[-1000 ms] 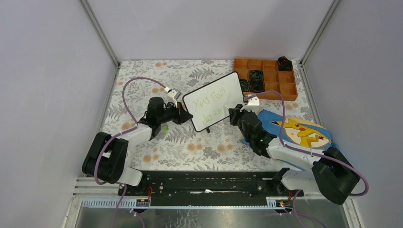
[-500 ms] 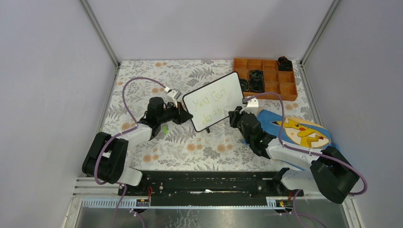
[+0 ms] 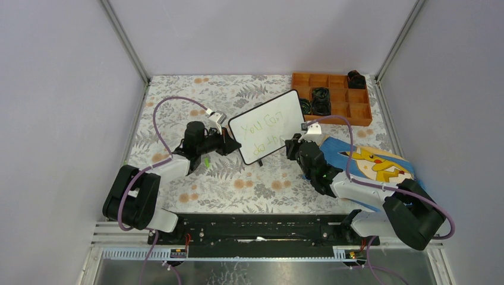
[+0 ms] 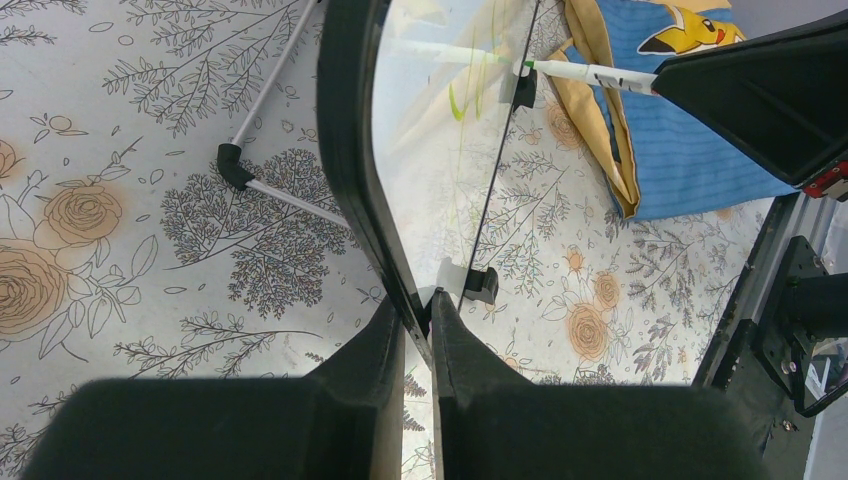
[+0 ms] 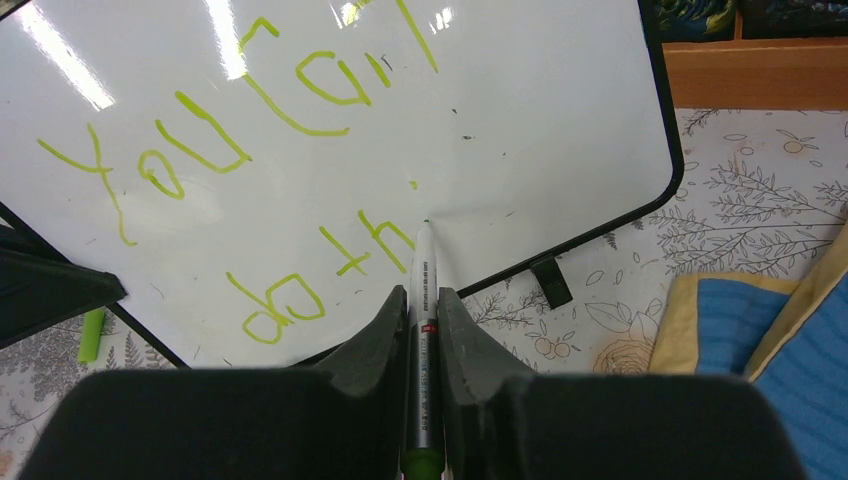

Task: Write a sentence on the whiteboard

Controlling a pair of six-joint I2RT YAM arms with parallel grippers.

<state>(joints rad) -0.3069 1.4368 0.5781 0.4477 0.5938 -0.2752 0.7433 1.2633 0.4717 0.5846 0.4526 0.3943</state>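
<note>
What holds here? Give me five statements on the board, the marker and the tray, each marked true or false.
1. The left jaws clamp the whiteboard by its edge. True.
2. The right jaws hold an eraser. False: they hold a white-barrelled marker.
3. The sentence is written in red. False: it is green.
4. The marker's tip is at the whiteboard's face, beside the lower line of writing. True.
5. The orange tray rests on the blue cloth. False: it stands apart from it, farther back.
</note>
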